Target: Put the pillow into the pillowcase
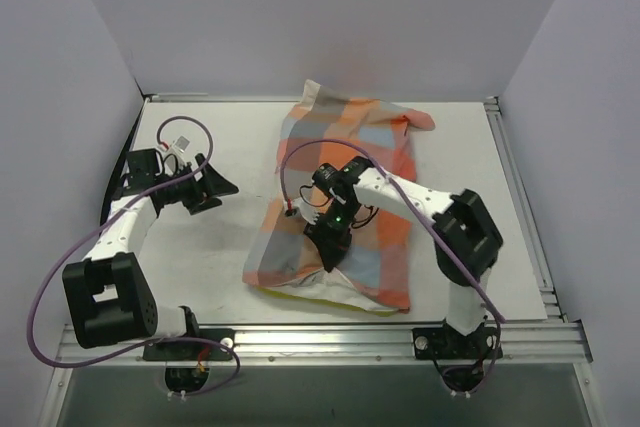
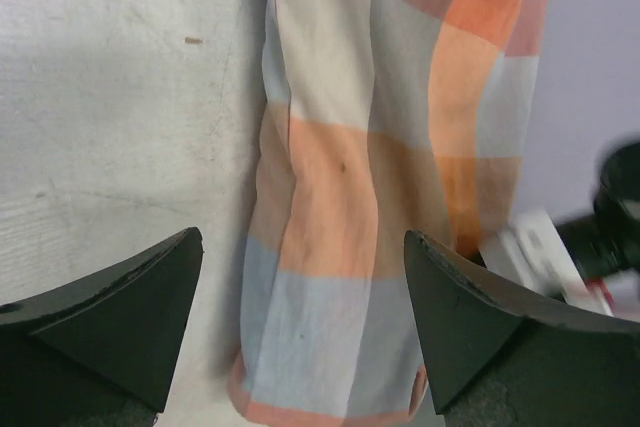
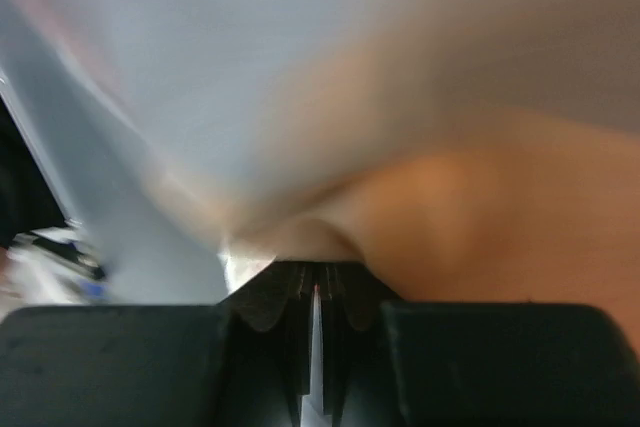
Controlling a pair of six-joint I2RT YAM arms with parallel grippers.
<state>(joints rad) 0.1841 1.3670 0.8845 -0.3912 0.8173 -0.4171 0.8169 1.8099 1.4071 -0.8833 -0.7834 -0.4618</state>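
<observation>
We see right pincer (image 3: 315, 282) clenched on floppy checked pillowcase (image 1: 345, 147) cloth. Soft cream pillow (image 1: 335, 287), yellow-edged, pokes out just nearward of it. Left pincer (image 2: 300, 317) spread wide, pillowcase just ahead, not touching.

— Was the overhead view well lit?
— Bright and even. The bench (image 1: 210, 247) was nearly washed out, with a soft grey shadow by the left arm (image 1: 125, 227).
— And the wrist views?
— The left was sharp on the pillowcase (image 2: 340, 207) and the left pincer (image 2: 302, 237), but the right arm (image 2: 610, 217) at three o'clock looked smeared. The right was blurred throughout, save the right pincer (image 3: 315, 292) at six o'clock.
</observation>
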